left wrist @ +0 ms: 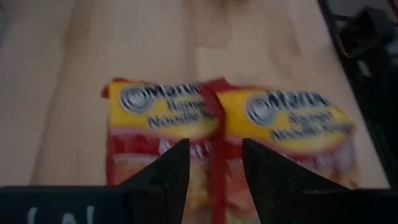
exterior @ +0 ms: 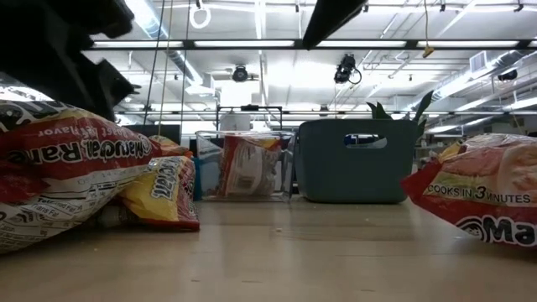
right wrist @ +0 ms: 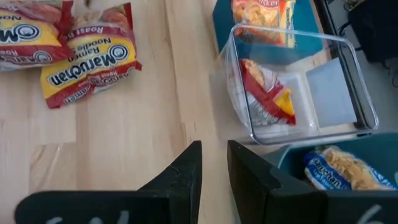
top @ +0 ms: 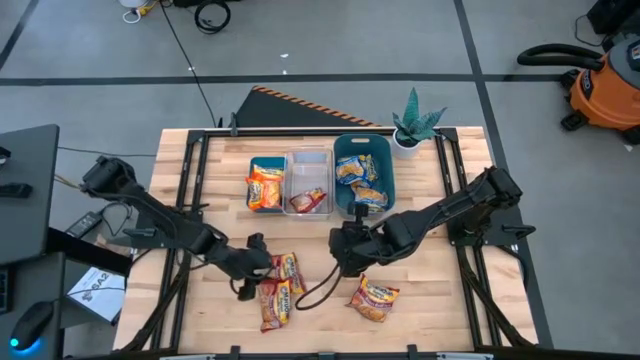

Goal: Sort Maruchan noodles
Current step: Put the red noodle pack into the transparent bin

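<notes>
Maruchan noodles (top: 278, 290) spread across pale wooden surface (top: 430, 300): two dark red packets side by side near front left, third red packet (top: 374, 297) apart at front right. At rear, orange packets in teal bin (top: 265, 186), red packet (top: 307, 200) in clear bin (top: 308, 160), blue packets (top: 360, 182) in taller teal bin (top: 384, 150). Left pincer (top: 250, 268) just beside red pair, released, nothing between fingers (left wrist: 165, 177). Right pincer (top: 345, 255) mid-surface, fingers narrowly parted, empty. Potted plant (top: 415, 122) at back right corner. Beyond: grey floor, orange shop vacuum (top: 605, 85), black cables, ceiling strip lights (exterior: 252, 44).
</notes>
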### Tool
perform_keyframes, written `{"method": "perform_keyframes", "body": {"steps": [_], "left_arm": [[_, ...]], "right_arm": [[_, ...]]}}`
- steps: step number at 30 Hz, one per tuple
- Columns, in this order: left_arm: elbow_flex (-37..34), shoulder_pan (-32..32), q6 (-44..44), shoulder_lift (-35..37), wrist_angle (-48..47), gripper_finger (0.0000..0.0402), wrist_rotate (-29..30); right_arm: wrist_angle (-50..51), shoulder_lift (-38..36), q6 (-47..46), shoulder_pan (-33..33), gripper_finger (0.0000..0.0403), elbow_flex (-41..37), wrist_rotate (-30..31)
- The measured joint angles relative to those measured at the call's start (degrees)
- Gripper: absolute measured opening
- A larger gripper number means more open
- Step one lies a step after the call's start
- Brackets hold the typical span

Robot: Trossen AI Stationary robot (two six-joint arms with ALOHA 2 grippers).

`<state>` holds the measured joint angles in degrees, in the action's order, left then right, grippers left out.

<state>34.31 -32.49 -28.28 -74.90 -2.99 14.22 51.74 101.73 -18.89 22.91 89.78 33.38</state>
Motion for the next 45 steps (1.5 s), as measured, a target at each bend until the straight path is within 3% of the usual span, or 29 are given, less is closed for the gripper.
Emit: {"method": "perform_keyframes", "body": {"steps": [4, 11, 26, 32, 40, 45], "left_arm": [[1.11, 2.36, -0.85, -2.97, -0.36, 0.0153, -0.56], [6.22, 2.22, 4.20, -5.78, -0.98, 0.0153, -11.76], [6.88, 2.01, 10.99, -13.64, -2.10, 0.0150, -8.48], [6.88, 1.97, 10.99, -13.64, -1.39, 0.0113, -8.52], [6.97, 1.99, 11.13, -13.61, -1.57, 0.0013, -8.65], [9.56, 1.99, 12.59, -10.26, -7.04, 0.0009, -10.05]], "right_arm": [[-1.38, 0.02, 0.65, -0.06, 0.0082, -0.01, -0.20], [-1.35, 0.04, 1.45, -0.05, 0.0082, -0.02, -0.57], [-3.10, 0.07, 2.11, -0.15, 0.0082, -0.02, -1.50], [-3.14, 0.09, 2.11, -0.15, 0.0082, -0.02, -1.52], [-3.11, 0.11, 2.11, -0.15, 0.0082, -0.02, -1.55], [-1.73, 0.10, 2.07, -0.08, 0.0082, -0.02, -2.13]]}}
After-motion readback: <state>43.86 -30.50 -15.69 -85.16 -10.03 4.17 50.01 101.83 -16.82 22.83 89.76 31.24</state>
